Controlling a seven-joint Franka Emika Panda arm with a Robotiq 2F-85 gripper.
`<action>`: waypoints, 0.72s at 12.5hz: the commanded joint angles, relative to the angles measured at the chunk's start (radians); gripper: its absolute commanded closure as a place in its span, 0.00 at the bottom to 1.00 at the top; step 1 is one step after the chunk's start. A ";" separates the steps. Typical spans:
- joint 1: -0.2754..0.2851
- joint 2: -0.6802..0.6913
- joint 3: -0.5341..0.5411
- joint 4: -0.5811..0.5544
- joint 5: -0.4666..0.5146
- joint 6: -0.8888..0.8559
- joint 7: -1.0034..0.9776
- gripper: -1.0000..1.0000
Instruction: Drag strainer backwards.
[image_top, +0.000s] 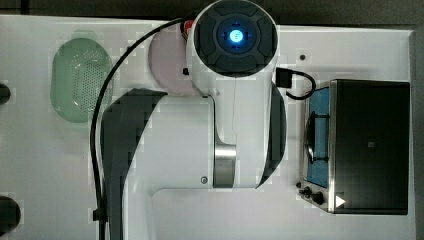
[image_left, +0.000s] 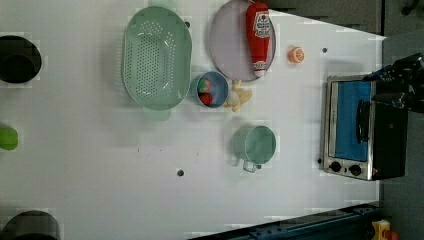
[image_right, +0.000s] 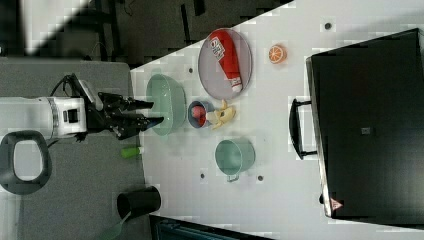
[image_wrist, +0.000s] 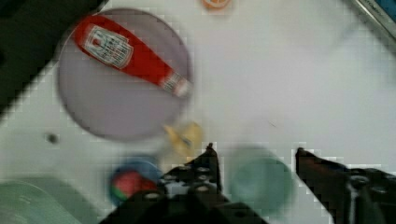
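Note:
The strainer (image_left: 156, 57) is a pale mint-green oval colander with many small holes, lying near the far-left corner of the table in the left view. It also shows at the top view's left (image_top: 80, 80) and in the right view (image_right: 167, 104). My gripper (image_right: 155, 112) hangs well above the table, its black fingers open and empty, overlapping the strainer's near rim in the right view. In the wrist view the fingertips (image_wrist: 210, 156) stand apart, the gripper (image_wrist: 256, 154) is over the teal cup (image_wrist: 259, 179), and the strainer (image_wrist: 28, 200) sits off to one side.
A pink plate (image_left: 230, 45) carries a red ketchup bottle (image_left: 258, 35). A blue bowl of fruit (image_left: 210, 89) touches the strainer's rim, with a yellow toy (image_left: 239, 97) beside it. A teal cup (image_left: 255, 145), an orange slice (image_left: 296, 54) and a toaster oven (image_left: 355, 130) stand further right.

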 joint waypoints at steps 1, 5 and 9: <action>-0.039 -0.262 -0.024 -0.015 -0.018 -0.222 -0.003 0.21; -0.023 -0.236 0.015 -0.015 -0.017 -0.176 0.003 0.00; 0.000 -0.152 0.139 -0.012 -0.017 -0.088 0.240 0.00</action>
